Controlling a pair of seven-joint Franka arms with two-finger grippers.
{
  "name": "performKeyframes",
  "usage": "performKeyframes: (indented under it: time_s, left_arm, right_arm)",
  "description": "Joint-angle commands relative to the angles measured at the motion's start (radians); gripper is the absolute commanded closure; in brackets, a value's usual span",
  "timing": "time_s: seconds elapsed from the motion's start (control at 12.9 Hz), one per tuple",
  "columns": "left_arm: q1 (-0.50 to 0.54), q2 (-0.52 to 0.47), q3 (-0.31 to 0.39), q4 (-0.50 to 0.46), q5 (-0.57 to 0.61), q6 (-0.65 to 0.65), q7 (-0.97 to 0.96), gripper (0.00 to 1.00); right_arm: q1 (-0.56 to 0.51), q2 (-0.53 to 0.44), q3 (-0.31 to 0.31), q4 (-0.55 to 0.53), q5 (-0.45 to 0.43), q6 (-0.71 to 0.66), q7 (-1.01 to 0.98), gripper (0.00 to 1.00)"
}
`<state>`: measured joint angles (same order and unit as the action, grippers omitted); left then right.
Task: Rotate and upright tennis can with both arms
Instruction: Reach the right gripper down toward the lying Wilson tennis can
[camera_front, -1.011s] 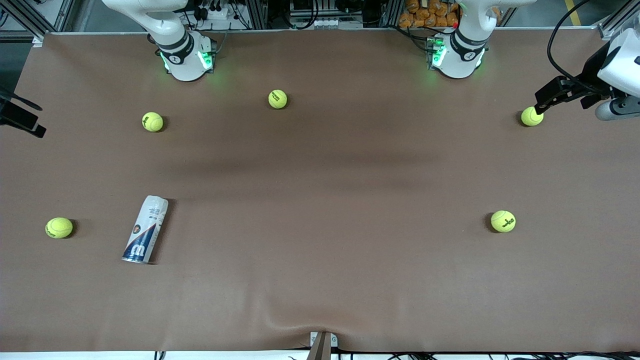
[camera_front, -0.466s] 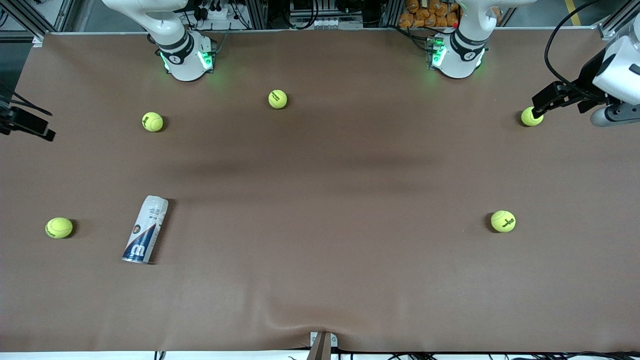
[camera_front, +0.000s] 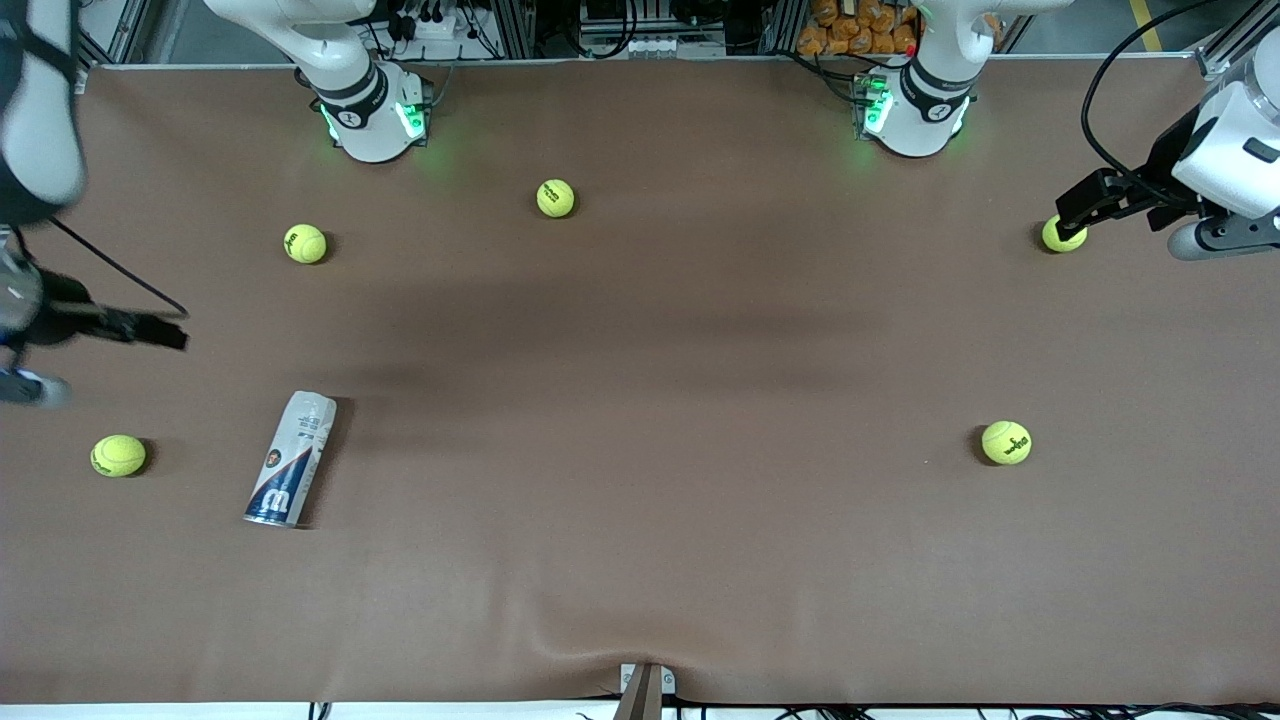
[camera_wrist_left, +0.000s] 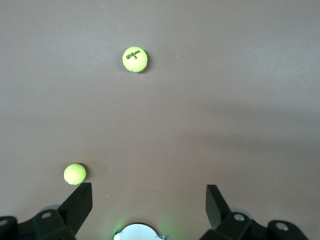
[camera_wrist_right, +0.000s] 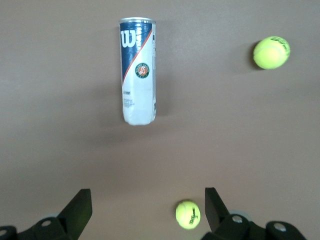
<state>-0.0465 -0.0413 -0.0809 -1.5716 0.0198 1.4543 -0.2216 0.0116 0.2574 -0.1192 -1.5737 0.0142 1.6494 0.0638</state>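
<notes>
The tennis can (camera_front: 291, 460) lies on its side on the brown table toward the right arm's end, its dark blue end with the W logo pointing toward the front camera. In the right wrist view the tennis can (camera_wrist_right: 137, 70) shows whole, well apart from my right gripper (camera_wrist_right: 146, 207). The right gripper (camera_front: 165, 333) hangs open and holds nothing, over the table between the can and that end's edge. My left gripper (camera_front: 1072, 208) is open and holds nothing, over a tennis ball (camera_front: 1063, 233) at the left arm's end. Its fingers (camera_wrist_left: 80, 204) stand wide apart.
Several yellow-green tennis balls lie scattered: one (camera_front: 118, 455) beside the can, two (camera_front: 305, 243) (camera_front: 555, 198) closer to the bases, two (camera_front: 1006, 442) toward the left arm's end. The arm bases (camera_front: 372, 118) (camera_front: 915, 115) glow green. The table cover bulges at the front edge (camera_front: 640, 650).
The right gripper has swung in from the table's end, over the table toward the can. The left gripper has shifted slightly above its ball. The can has not moved.
</notes>
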Motion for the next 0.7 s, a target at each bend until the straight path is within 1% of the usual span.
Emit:
performKeyframes:
  time_s: [0.0,0.23,0.47,0.62]
  left_arm:
    - [0.001,0.014,-0.005,0.019,0.019,-0.002,0.007,0.0]
    - [0.005,0.014,-0.005,0.018,0.015,-0.002,0.007,0.0]
    - [0.004,0.017,-0.005,0.013,0.014,0.001,0.007,0.0]
    - [0.002,0.018,-0.005,0.012,0.014,0.003,0.005,0.0]
  right_arm:
    - [-0.015,0.068,0.01,-0.041,0.006,0.099,-0.013,0.0]
    - [-0.006,0.109,0.012,-0.144,0.006,0.284,-0.012,0.0]
    - [-0.001,0.209,0.013,-0.164,0.012,0.412,-0.004,0.0]
    - [-0.002,0.272,0.013,-0.164,0.078,0.469,-0.005,0.0]
